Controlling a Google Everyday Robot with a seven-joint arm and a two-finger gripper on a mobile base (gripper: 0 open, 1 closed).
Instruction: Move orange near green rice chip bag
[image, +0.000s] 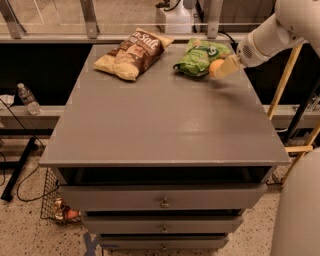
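Fingers (231, 64) of the gripper (223, 67), upper right of the frame, clasp the orange (215, 68) just beside the green rice chip bag (200, 56); placing likely needs only lowering to the tabletop (165, 120) and letting go.

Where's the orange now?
The orange is at the far right of the table in the camera view, held in the hand, beside the green rice chip bag.
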